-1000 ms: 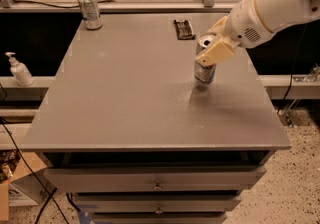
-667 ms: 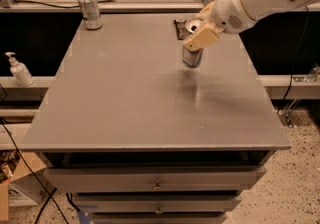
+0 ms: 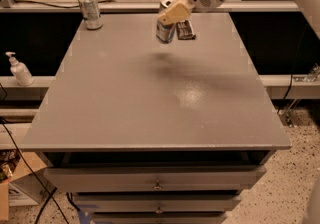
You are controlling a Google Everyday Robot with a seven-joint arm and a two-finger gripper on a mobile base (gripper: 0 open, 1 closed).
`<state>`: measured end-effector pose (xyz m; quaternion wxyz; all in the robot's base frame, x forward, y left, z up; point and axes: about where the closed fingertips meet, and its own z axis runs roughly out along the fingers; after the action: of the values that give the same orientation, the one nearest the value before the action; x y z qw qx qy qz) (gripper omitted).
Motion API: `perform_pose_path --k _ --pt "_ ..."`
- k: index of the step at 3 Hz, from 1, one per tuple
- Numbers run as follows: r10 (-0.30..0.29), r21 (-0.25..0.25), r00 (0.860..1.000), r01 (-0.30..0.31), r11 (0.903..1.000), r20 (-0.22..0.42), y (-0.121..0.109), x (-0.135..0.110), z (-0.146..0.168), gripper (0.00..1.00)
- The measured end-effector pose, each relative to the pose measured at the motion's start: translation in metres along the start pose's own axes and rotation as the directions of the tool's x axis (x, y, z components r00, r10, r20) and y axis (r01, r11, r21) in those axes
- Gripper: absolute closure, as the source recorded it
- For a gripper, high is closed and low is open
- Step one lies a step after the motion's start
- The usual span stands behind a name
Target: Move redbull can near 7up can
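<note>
My gripper (image 3: 170,14) is shut on the redbull can (image 3: 164,31), a slim silver can with blue panels, and holds it in the air above the far middle of the grey table (image 3: 150,98). The can's shadow lies on the table below it. The 7up can (image 3: 90,10), wider and silver-grey with faint green marks, stands upright at the table's far left corner, well left of the held can.
A small dark packet (image 3: 185,29) lies on the table just right of the held can. A white pump bottle (image 3: 19,69) stands on a low shelf left of the table. Drawers sit below the table's front edge.
The gripper has lifted the redbull can off the table and carried it left and toward the far edge, closer to the 7up can.
</note>
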<state>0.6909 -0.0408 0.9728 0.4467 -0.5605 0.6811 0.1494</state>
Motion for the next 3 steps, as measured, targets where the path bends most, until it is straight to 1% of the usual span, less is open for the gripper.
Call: perform_pose_path --k 1,2,3 --pt "0.037 -0.016 0.997 -0.036 0.9992 0.067 -0.021 -0.018 0.036 1.00" --pt "0.070 -0.033 0.994 -0.068 0.9972 0.088 -0.033 -0.029 0.069 1.00" --pt "0.108 -0.045 0.989 -0.104 0.9935 0.097 -0.042 -0.033 0.096 1.00"
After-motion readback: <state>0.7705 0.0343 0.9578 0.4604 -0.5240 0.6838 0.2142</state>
